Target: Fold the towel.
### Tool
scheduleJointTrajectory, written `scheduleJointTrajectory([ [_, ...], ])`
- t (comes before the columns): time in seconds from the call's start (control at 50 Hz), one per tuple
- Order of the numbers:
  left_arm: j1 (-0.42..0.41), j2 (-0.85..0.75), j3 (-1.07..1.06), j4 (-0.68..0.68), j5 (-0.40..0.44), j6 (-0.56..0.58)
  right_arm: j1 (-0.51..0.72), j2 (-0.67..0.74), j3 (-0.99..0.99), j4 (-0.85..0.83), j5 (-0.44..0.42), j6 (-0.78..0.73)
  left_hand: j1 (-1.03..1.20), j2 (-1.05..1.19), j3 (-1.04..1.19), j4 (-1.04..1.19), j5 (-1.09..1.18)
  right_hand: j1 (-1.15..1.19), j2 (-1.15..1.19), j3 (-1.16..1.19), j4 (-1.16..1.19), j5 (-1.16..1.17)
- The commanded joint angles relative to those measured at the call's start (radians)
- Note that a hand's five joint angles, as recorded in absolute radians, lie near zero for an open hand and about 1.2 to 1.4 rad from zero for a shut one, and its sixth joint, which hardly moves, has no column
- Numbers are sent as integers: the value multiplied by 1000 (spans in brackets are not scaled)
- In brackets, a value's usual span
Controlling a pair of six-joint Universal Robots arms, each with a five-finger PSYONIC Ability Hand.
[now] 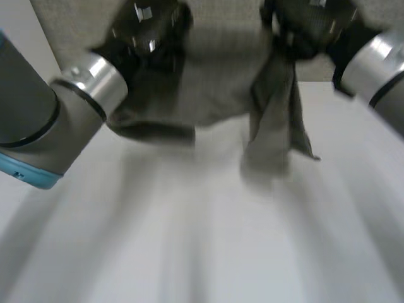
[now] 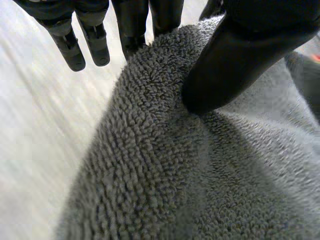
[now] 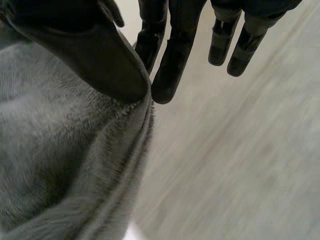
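A grey terry towel (image 1: 214, 95) hangs between my two hands above the far part of the white table (image 1: 202, 240). My left hand (image 1: 148, 38) holds it at the towel's left end; in the left wrist view the thumb (image 2: 240, 65) presses the towel (image 2: 200, 165) against the fingers (image 2: 135, 25). My right hand (image 1: 309, 28) holds the right end, from which a long fold of cloth (image 1: 278, 126) dangles. In the right wrist view the thumb (image 3: 100, 55) and a finger (image 3: 172, 65) pinch the towel's edge (image 3: 75, 150).
The white table top (image 1: 189, 252) spreads below and in front of the hanging towel. Both grey forearms (image 1: 44, 120) come in from the sides at the far end.
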State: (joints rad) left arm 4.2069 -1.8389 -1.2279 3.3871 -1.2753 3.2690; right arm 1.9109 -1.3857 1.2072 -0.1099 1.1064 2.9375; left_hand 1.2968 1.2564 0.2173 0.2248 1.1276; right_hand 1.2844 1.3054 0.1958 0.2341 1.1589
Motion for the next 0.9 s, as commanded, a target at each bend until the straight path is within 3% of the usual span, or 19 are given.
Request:
scheduleJointTrajectory([
  [0.02,-31,197,-207,224,-65,-92,-1,-101,27,-57,-36,204,99,140,-43,-50,94,112,91,-21,-60,63],
  [0.1,-28,205,-323,229,-64,-117,-7,-101,199,-48,-111,180,99,140,-43,-50,94,112,91,-21,-60,63],
  [0.16,-22,161,-429,205,-62,-111,-7,-90,250,-50,-129,141,-44,-4,-43,-50,-49,112,91,-21,-60,63],
  [0.18,-12,121,-474,193,-61,-100,-7,-75,293,-53,-140,97,-172,-131,-43,-50,-177,112,91,-21,-60,63],
  [0.2,4,80,-510,180,-58,-77,-7,-40,322,-48,-143,50,-446,-406,-43,-50,-452,112,91,-21,-60,63],
  [0.22,4,79,-510,179,-58,-77,-7,-39,322,-48,-143,49,-449,-409,-43,-50,-454,112,91,-21,-60,63],
  [0.24,21,38,-539,161,-58,-48,-7,11,337,-38,-142,4,-865,-824,-43,-50,-870,112,91,-21,-60,63],
  [0.26,31,-3,-557,137,-59,-11,-6,61,341,-6,-138,-42,-1122,-1082,-43,-50,-1128,-599,-620,-21,-60,-648],
  [0.28,32,-3,-558,136,-59,-11,-6,62,341,-5,-138,-43,-1122,-1082,-43,-50,-1128,-606,-627,-21,-60,-655],
  [0.3,41,-37,-565,102,-59,26,-7,106,338,36,-134,-87,-1122,-1082,-43,-50,-1128,-1110,-1131,-21,-60,-1159],
  [0.4,51,-68,-573,25,-59,81,-12,154,328,148,-91,-167,-1122,-1082,-43,-50,-1128,-1110,-1131,-21,-60,-1159],
  [0.52,79,-24,-564,15,-61,78,-7,87,377,144,-2,-140,-1122,-1082,-43,-50,-1128,-1110,-1131,-21,-60,-1159],
  [0.7,73,35,-568,14,-61,78,-12,-24,552,84,15,-55,-1122,-1082,-43,-50,-1128,-1110,-1131,-21,-60,-1159],
  [0.9,71,7,-521,15,-52,86,-9,-12,637,75,4,-26,-1028,-987,-43,-50,-1033,-1110,-1131,-21,-60,-1159],
])
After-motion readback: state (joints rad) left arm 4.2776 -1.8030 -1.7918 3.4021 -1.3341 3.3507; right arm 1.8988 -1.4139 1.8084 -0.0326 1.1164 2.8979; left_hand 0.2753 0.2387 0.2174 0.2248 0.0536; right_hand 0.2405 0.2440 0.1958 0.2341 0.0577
